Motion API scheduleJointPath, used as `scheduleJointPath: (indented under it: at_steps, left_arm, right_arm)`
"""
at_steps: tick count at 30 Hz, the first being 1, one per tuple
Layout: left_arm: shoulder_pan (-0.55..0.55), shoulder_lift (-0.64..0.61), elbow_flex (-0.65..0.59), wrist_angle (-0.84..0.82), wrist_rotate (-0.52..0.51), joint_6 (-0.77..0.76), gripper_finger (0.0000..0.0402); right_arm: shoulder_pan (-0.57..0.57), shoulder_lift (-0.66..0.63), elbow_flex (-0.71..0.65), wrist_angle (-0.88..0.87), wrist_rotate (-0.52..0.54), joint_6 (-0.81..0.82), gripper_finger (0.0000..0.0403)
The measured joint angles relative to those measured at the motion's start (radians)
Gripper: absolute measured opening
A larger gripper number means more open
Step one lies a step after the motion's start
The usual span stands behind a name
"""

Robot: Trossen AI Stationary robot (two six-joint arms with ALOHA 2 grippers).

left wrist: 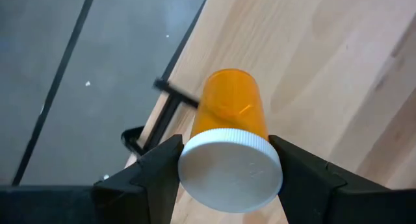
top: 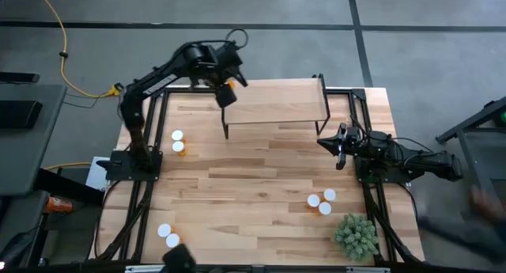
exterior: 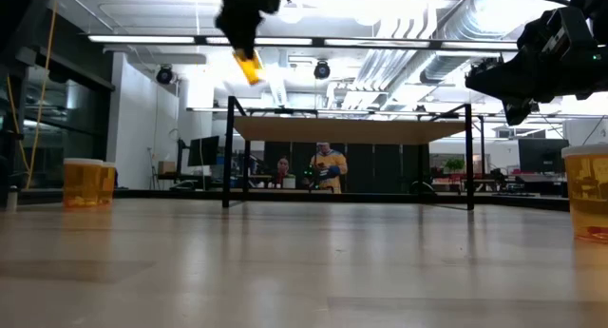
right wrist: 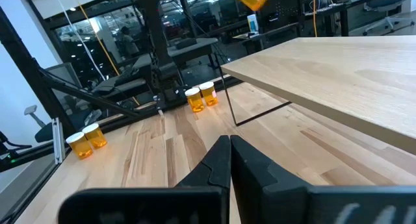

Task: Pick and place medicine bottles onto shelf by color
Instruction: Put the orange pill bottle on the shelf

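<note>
Behind the plank table [top: 253,186] lies grey floor crossed by a yellow cable [top: 67,59], and the low view looks into a bright room where two people [exterior: 323,168] sit at desks far back.

At the shelf's left end, the left gripper [top: 225,89] hangs in the air, its fingers [left wrist: 156,169] clamped on one medicine bottle [left wrist: 231,143] just below the white cap, with the orange body pointing away and tilted. That bottle is over the shelf [top: 277,103] corner, clear of the board and above it in the low view. Nothing lies on the board; a thin black leg [left wrist: 170,107] of the shelf shows just beside the bottle in the left wrist view.

Farther out, two bottles [top: 179,142] stand together on the table near the left arm's base, another pair [top: 168,235] near the front left edge, and three more at the front right, close to a green plant [top: 356,235].

The right gripper [top: 341,142] rests off the shelf's right end with its fingers pressed together, holding nothing, well apart from the bottles.
</note>
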Motion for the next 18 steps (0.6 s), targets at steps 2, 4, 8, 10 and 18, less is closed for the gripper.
scheduleJointPath:
  at_steps: [2,4,8,10,18]
  left_arm:
    - [0.005,0.054,0.031,0.0,0.0,-0.001,0.0205]
    - [0.007,0.098,0.047,0.0,0.0,0.0,0.0205]
    - [0.017,0.155,0.049,-0.011,0.0,-0.003,0.0205]
    - [0.02,0.176,0.049,-0.015,-0.003,-0.009,0.0205]
    - [0.025,0.193,0.049,-0.017,-0.001,-0.01,0.0205]
  right_arm:
    - [0.0,0.0,0.0,0.0,0.0,0.0,0.0]
    - [0.0,0.0,0.0,0.0,0.0,0.0,0.0]
    - [0.0,0.0,0.0,0.0,0.0,0.0,0.0]
    - [0.0,0.0,0.0,0.0,0.0,0.0,0.0]
    - [0.0,0.0,0.0,0.0,0.0,0.0,0.0]
